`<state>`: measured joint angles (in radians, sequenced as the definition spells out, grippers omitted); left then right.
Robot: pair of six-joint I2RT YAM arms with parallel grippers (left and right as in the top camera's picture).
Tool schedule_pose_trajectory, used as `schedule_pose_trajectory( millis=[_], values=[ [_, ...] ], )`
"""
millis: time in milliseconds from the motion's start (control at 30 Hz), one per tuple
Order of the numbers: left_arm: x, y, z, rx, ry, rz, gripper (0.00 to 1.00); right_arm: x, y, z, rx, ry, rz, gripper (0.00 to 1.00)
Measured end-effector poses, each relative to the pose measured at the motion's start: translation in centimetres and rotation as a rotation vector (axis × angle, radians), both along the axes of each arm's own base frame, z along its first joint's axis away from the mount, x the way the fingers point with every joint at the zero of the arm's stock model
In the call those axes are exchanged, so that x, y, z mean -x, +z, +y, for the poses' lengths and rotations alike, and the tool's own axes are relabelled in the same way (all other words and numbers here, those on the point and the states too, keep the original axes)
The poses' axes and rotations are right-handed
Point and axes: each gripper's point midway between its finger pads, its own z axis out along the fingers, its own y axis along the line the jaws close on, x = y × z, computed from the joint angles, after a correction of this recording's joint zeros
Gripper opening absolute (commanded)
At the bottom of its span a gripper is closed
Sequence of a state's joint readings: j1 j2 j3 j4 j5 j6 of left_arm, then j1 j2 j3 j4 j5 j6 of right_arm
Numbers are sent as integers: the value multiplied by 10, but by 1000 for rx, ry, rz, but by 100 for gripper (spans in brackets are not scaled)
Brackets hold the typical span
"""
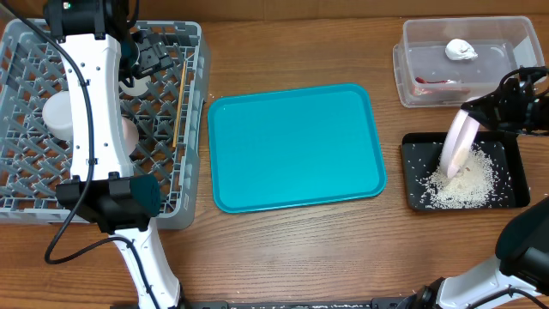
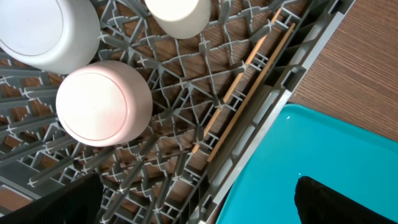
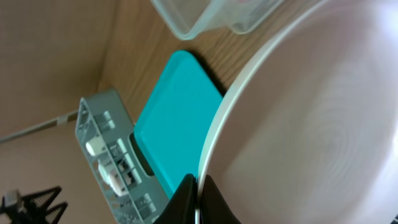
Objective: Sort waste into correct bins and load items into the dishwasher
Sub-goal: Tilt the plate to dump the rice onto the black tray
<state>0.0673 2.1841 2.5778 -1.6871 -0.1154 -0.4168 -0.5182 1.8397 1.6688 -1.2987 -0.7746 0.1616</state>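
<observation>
Dishwasher rack (image 1: 26, 172) far left: white bowl (image 2: 102, 102), chopsticks (image 1: 179, 103) inside. Left gripper (image 2: 199, 202) above it, jaws wide apart, empty. Teal tray (image 1: 296, 146) centre. Right gripper (image 3: 196, 196) clamped on white plate (image 1: 459, 146) rim, plate tilted over black tray (image 1: 506, 193) with rice (image 1: 467, 184). Clear tub (image 1: 497, 69) behind: paper wad (image 1: 461, 50), wrapper (image 1: 437, 83).

The table (image 1: 292, 257) shows matt grained wood, the teal tray (image 1: 296, 146) smooth semi-gloss plastic, the dishwasher rack (image 1: 26, 184) matt grey moulded plastic, the tub (image 1: 515, 34) clear glossy plastic, the black tray (image 1: 515, 150) matt, the white plate (image 1: 459, 142) smooth and glossy, the chopsticks (image 1: 179, 99) bare pale wood, the wad (image 1: 461, 50) crumpled paper.
</observation>
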Motion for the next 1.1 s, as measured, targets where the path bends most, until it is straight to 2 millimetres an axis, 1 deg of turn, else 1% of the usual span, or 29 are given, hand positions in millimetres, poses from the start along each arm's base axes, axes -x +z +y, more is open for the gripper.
schedule_pose_trajectory(
  millis=[67,200,300,433,533,600,667,867,1100],
  values=[
    [0,0,0,0,0,0,100,-3,1,-1,10,8,-21,4],
    [0,0,0,0,0,0,100,4,4,6,-34,36,-21,4],
    [0,0,0,0,0,0,100,3,6,7,-23,65,-57,4],
    [0,0,0,0,0,0,100,12,8,16,-70,83,-27,4],
    [0,0,0,0,0,0,100,9,7,13,-48,94,-53,4],
    [0,0,0,0,0,0,100,12,7,15,-61,93,-39,4],
    [0,0,0,0,0,0,100,16,12,20,-97,105,-43,4],
    [0,0,0,0,0,0,100,17,29,34,-204,133,-106,4],
    [0,0,0,0,0,0,100,15,41,41,-270,139,-151,4]
  ],
)
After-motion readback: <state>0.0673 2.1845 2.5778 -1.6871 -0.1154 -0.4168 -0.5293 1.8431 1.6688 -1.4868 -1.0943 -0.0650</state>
